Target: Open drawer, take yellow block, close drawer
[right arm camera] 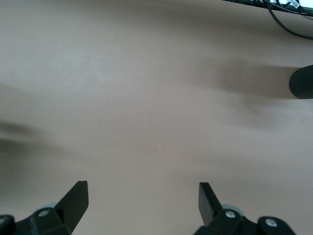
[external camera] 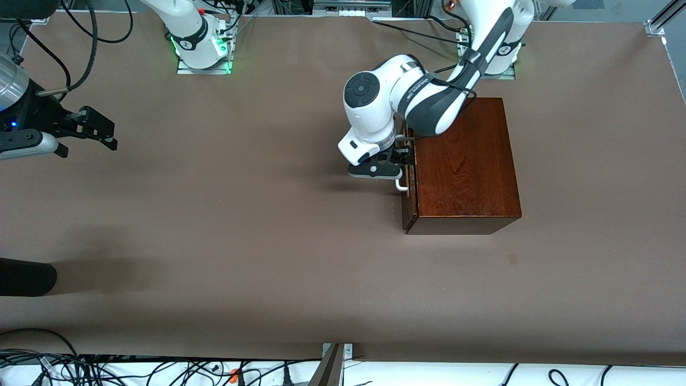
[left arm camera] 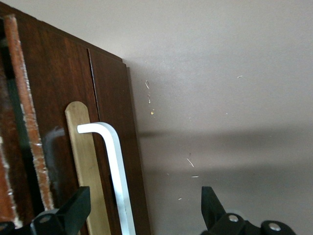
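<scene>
With the drawer (external camera: 409,185) shut and the yellow block unseen, the left gripper (external camera: 394,161) straddles the white handle (left arm camera: 115,171) open-jawed, needing to clamp and pull, while the right gripper (external camera: 99,131) waits open.

We count four non-task items, all placed against the brown table cover (external camera: 268,241). The cover is a plain matte sheet spanning almost the whole table. A black rounded object (external camera: 24,277) lies on the cover at the right arm's end, toward the front camera's edge, and casts a soft shadow across the sheet; the right wrist view also catches it (right arm camera: 301,82). A tangle of black cables (external camera: 107,367) runs just off the cover's front-camera edge. A small dark mark (external camera: 513,259) sits on the cover toward the left arm's end.
</scene>
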